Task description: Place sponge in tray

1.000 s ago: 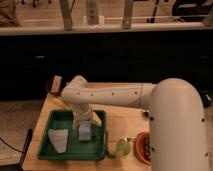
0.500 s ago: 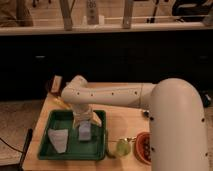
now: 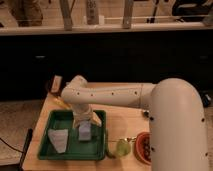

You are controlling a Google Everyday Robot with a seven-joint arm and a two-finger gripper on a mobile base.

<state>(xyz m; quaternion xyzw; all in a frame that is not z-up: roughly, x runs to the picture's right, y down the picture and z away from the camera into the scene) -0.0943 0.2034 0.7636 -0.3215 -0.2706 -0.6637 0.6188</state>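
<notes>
The dark-green tray lies on the wooden table at the front left. The pale blue-grey sponge is inside the tray, right of its middle, directly under my gripper. The gripper points down into the tray from the white arm that reaches in from the right. The gripper sits right at the sponge's top. A larger whitish wedge-shaped piece lies in the tray's left part.
A small round reddish-orange bowl stands at the front right of the table. A green pear-like fruit lies between tray and bowl. A small brown object sits at the table's back left. A dark counter stands behind.
</notes>
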